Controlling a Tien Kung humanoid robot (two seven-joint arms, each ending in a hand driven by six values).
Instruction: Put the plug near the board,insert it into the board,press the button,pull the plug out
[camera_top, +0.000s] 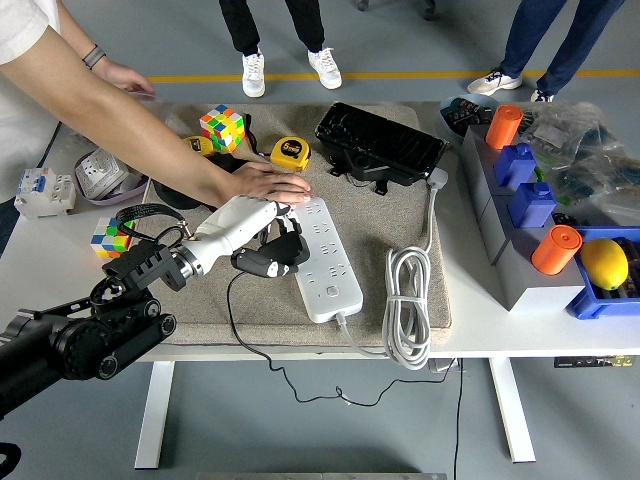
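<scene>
A white power strip (327, 258) lies on the grey mat (385, 215) in the middle of the table. My left hand (268, 250) is just left of the strip's upper half, fingers curled around a black plug (262, 263) whose thin black cord (238, 325) hangs over the table's near edge. The plug is beside the strip, at its left edge. A person's hand (272, 182) presses flat on the strip's far end. My right arm is out of view.
The strip's coiled white cable (408, 305) lies to its right. At the back stand a Rubik's cube (222, 126), a yellow tape measure (290, 152) and a black case (380, 145). Another cube (111, 237) is at the left. Bins with a lemon (603, 262) are at the right.
</scene>
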